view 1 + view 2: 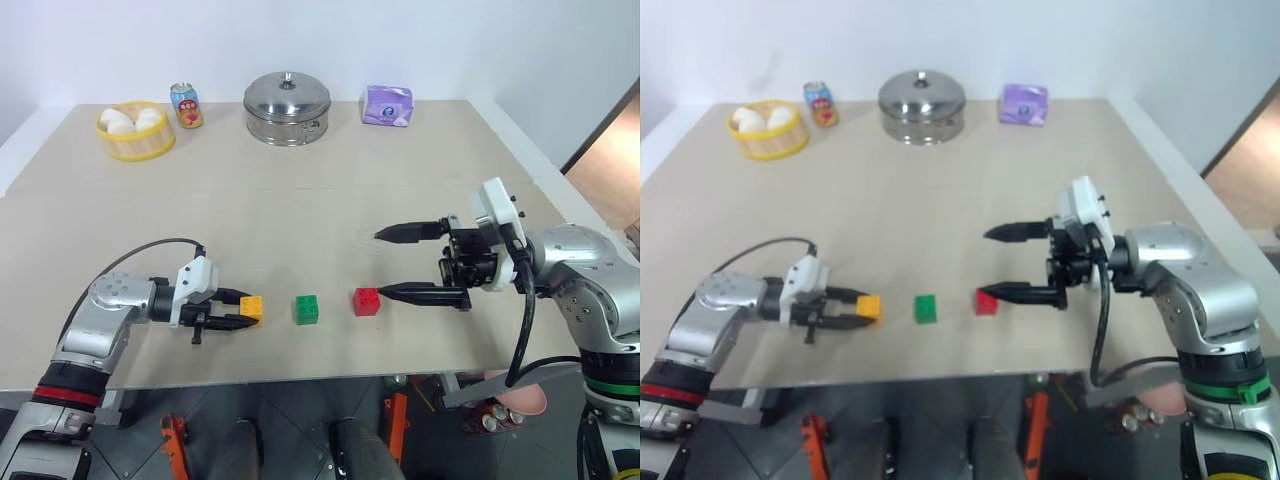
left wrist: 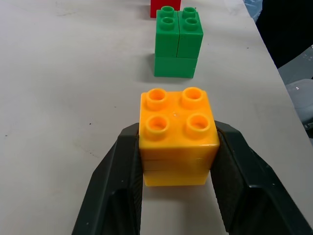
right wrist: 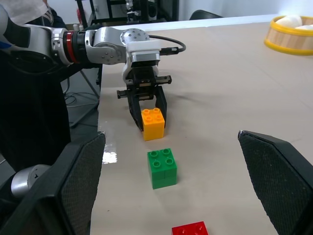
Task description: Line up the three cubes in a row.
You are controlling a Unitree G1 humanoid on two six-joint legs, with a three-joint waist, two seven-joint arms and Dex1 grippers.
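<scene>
On the left, the left tool point(image 1: 232, 309) is bracketing the small orange-yellow studded plastic cube point(image 1: 251, 307), its two black fingers point(image 2: 117, 186) lying along the cube's two sides; whether they are pressing it or have just let go cannot be told. The cube is sitting on the pale desk point(image 1: 300, 210), near its front edge. Just to its right the green studded plastic cube point(image 1: 307, 309) is standing apart, and further right the red studded plastic cube point(image 1: 367, 301). The three are already forming a rough row. On the right, the right tool point(image 1: 385, 262) is gaping wide and holding nothing, its lower finger tip just beside the red cube. The placing step is judged nearly done; the next move probably calls for freeing the orange-yellow cube without nudging it.
</scene>
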